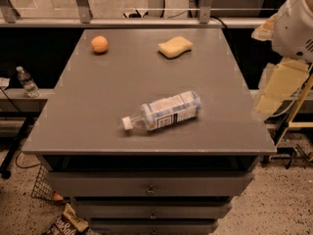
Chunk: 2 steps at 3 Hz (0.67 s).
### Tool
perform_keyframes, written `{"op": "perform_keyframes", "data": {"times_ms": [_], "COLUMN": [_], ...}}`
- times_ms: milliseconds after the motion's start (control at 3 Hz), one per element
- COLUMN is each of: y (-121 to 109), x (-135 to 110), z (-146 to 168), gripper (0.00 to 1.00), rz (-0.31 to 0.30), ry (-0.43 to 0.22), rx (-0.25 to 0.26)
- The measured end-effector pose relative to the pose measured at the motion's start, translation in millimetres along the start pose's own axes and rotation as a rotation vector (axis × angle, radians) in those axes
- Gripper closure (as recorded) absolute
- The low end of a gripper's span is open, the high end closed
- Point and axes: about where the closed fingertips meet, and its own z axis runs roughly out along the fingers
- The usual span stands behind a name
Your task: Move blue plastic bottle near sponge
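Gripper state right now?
Gripper: right of the table, away from the bottle; fully open.
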Motion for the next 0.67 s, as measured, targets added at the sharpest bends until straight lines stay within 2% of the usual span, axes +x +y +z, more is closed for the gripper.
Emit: {"op": "perform_keyframes", "data": {"times_ms": [333, 667], "y": [-5, 0], "x": [-42, -73], "z": [42, 72], "gripper": [0.00, 0.00], "rz": [-0.086, -0.148], "ry": [-0.061, -0.098], "rx": [-0.051, -0.104]}}
